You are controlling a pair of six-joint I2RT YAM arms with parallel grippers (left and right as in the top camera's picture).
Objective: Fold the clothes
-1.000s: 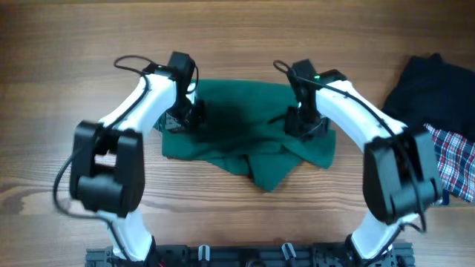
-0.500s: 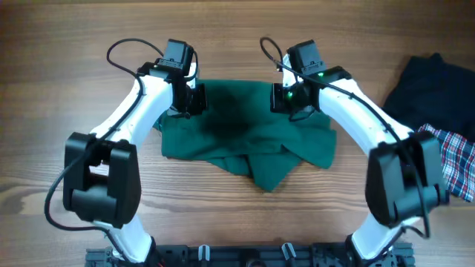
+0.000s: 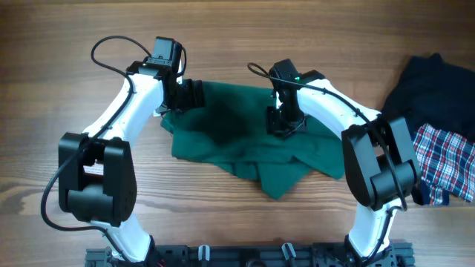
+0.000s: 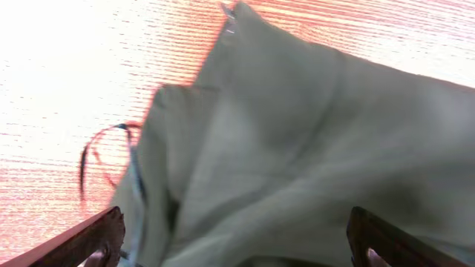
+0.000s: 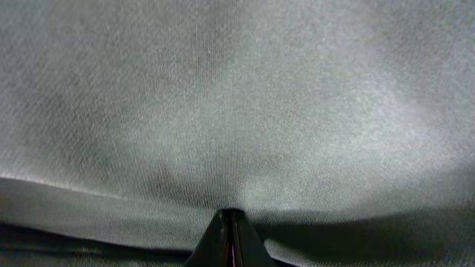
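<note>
The clothes: one dark green garment, rumpled, flat on the bench between the two arms. Its long axis runs side to side, roughly along the line from one pincer to the other. A loose lobe bunches out on the edge toward the robot's base.

Left pincer sits at the garment's far left corner and is released. In the left wrist view the fingers stand wide apart at the bottom corners of the frame, with nothing nipped between them. From the left pincer the cloth spreads ahead and toward the right arm. Its hem corner lies just beyond the tips, with bare bench to the outer side.

Right pincer is down on the garment, about midway between the far and near edges and right of the middle. It is clenched. The right wrist view shows the right pincer as one closed tip with fabric filling the frame and drawing toward it, so it looks to be grasping a pinch of the clothes.

Key relation, as a judgement: the free far-left corner is nearest the left pincer, right under its open jaws. The bulk of the cloth lies from there toward the right pincer and the base. A fold would need the left to take that corner; the right's hold is well in from the far edge.

Outward of the right pincer, well apart from the green cloth: a dark navy garment and a plaid cloth.
</note>
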